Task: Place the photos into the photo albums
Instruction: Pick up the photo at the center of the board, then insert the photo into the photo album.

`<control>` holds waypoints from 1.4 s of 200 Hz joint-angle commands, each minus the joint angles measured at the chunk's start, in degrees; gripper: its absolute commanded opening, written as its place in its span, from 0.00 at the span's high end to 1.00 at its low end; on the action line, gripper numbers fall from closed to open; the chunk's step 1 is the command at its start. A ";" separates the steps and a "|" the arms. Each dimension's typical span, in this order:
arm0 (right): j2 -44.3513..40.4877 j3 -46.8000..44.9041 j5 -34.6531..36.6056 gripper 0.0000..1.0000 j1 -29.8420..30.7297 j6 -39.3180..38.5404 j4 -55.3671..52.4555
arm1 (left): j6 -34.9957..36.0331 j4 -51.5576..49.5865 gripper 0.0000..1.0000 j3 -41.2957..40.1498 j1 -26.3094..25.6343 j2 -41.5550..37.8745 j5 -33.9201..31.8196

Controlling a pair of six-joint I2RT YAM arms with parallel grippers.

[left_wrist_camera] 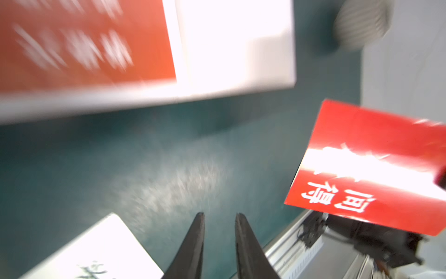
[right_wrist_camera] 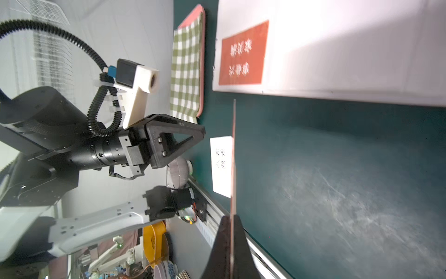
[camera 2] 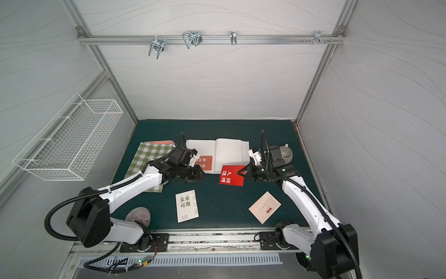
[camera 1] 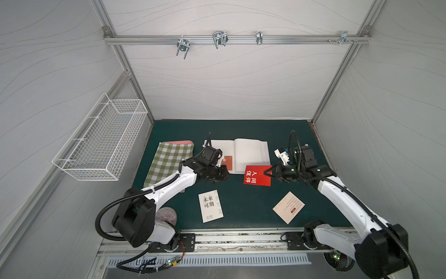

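The red card [camera 1: 257,175] reads 人间值得; the white card [camera 1: 210,209] reads 未来可期.

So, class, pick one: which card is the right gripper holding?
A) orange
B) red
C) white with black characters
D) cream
B: the right gripper is shut on the edge of the red card; the white card and cream card lie on the mat, and the orange card sits in the album.
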 commanded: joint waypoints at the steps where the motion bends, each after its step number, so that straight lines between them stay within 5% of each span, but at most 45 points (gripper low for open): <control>1: 6.97 9.03 -2.41 1.00 -0.64 -4.66 -2.01 | 6.03 -5.06 0.73 7.23 6.45 2.26 -2.29; 54: 27.37 26.50 -8.37 1.00 -1.57 -7.94 3.71 | 4.20 -2.11 0.73 16.79 17.54 11.96 -1.14; 118: 47.22 43.06 -11.23 1.00 -2.69 -12.34 -1.35 | 3.23 -1.39 0.75 24.86 19.78 25.26 -6.59; 199: 62.86 54.87 -6.12 1.00 -4.68 -14.59 -5.52 | 2.78 -0.44 0.75 30.78 19.77 37.19 -4.71; 280: 66.08 57.08 -3.85 1.00 -5.11 -13.45 -4.99 | 3.24 -1.92 0.75 31.91 19.72 41.36 -3.28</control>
